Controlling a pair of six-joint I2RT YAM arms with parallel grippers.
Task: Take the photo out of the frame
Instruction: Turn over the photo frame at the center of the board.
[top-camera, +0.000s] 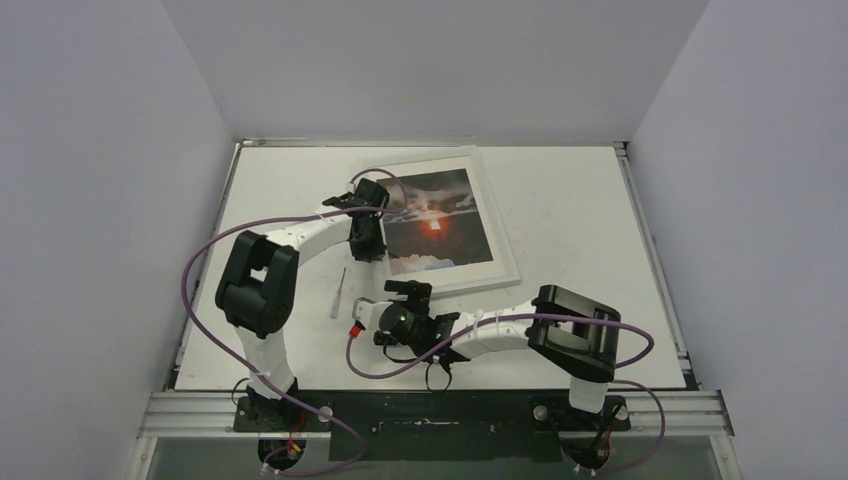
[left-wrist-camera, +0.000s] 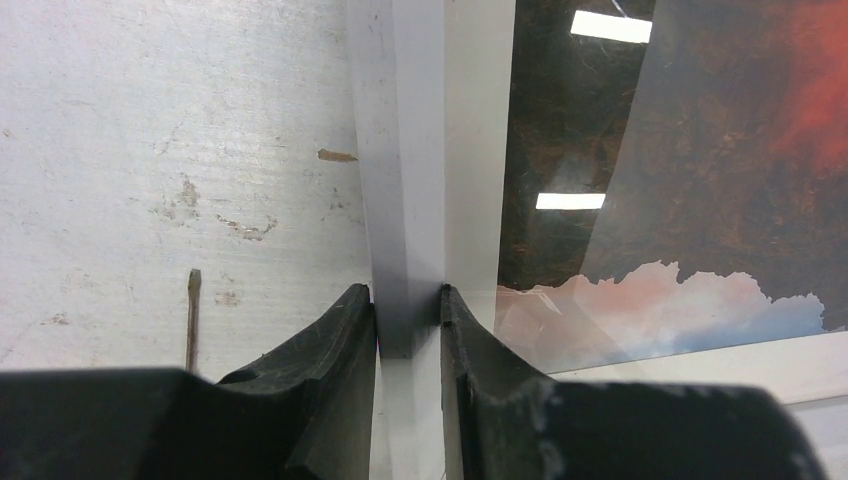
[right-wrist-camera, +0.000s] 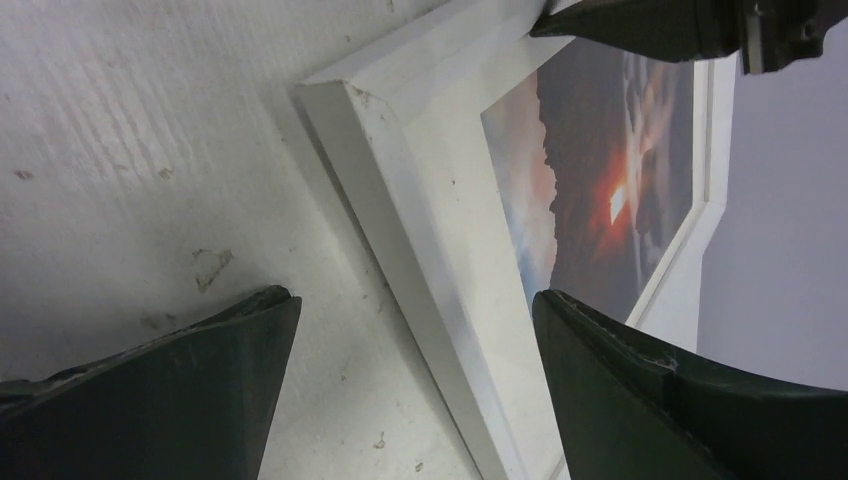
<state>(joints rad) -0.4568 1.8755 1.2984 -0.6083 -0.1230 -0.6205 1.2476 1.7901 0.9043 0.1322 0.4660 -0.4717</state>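
My left gripper (left-wrist-camera: 408, 312) is clamped across the left rail of the frame (top-camera: 505, 268). My right gripper (right-wrist-camera: 415, 335) stands wide apart, holding nothing, near the frame's near-left corner. The photo (top-camera: 436, 222) sits inside the frame, face up, on the table (top-camera: 600, 220). Hazards: the pinch covers only a narrow strip of smooth rail (slip is likely under any twist), so the frame may pivot or drop. A careless right approach could shove the corner and skew the frame.
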